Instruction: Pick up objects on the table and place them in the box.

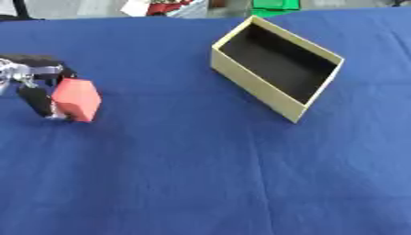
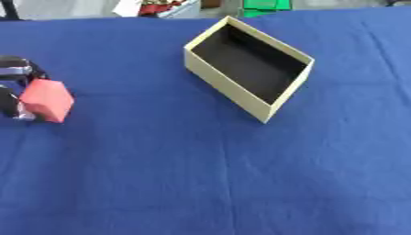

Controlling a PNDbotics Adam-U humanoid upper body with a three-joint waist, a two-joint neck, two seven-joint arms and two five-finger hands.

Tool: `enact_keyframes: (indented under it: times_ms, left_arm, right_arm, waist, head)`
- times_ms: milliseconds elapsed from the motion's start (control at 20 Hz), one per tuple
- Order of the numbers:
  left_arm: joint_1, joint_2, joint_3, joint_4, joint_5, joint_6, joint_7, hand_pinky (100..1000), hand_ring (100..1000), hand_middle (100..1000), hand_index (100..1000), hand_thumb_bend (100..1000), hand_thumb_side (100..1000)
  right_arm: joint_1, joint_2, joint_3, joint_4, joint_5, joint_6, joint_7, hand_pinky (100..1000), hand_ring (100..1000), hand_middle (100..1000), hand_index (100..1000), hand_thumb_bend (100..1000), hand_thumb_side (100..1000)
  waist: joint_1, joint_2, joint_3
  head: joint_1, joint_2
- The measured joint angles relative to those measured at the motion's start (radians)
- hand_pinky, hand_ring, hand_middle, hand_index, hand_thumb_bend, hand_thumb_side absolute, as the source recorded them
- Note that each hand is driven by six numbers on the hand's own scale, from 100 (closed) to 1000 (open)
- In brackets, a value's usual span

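A red block (image 1: 77,99) is at the far left of the blue table, with my left hand (image 1: 34,85) curled round it from the left and behind. Whether the block rests on the cloth or hangs just above it I cannot tell. The box (image 1: 276,67), pale yellow outside and black inside, stands open at the upper middle, turned at an angle, with nothing in it. My right hand shows in neither view.
A blue cloth (image 1: 201,174) covers the whole table. Beyond its far edge lie red, white and green items (image 1: 173,6).
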Motion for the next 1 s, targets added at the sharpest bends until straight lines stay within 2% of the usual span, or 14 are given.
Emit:
enact_keyframes:
  times_ms: [550, 600, 700, 1000]
  left_arm:
    - [-0.034, -0.002, 0.023, -0.062, 0.003, 0.027, -0.003, 712, 671, 605, 698, 370, 100]
    - [-0.035, -0.003, 0.025, -0.066, 0.003, 0.031, -0.003, 701, 658, 599, 695, 307, 100]
    - [-0.045, -0.011, 0.028, -0.077, 0.010, 0.034, 0.000, 699, 656, 598, 695, 284, 100]
    - [-0.150, -0.090, 0.031, -0.122, 0.052, 0.057, -0.002, 683, 646, 590, 692, 199, 100]
  right_arm:
    - [0.001, 0.000, 0.000, 0.002, 0.000, -0.002, -0.002, 820, 788, 785, 838, 100, 947]
    - [0.001, 0.000, 0.000, 0.002, 0.000, -0.002, -0.002, 820, 788, 786, 838, 100, 945]
    - [0.001, 0.000, 0.000, 0.002, 0.000, -0.002, -0.001, 820, 788, 786, 838, 100, 944]
    - [0.001, 0.000, 0.000, 0.002, 0.000, -0.003, -0.001, 820, 788, 786, 838, 100, 943]
  waist:
    - [0.000, -0.012, 0.005]
    - [0.000, -0.012, 0.005]
    - [0.000, -0.015, 0.005]
    - [0.003, -0.028, 0.007]
  head:
    - [-0.009, 0.001]
    - [-0.010, 0.001]
    - [-0.014, 0.003]
    - [-0.022, 0.003]
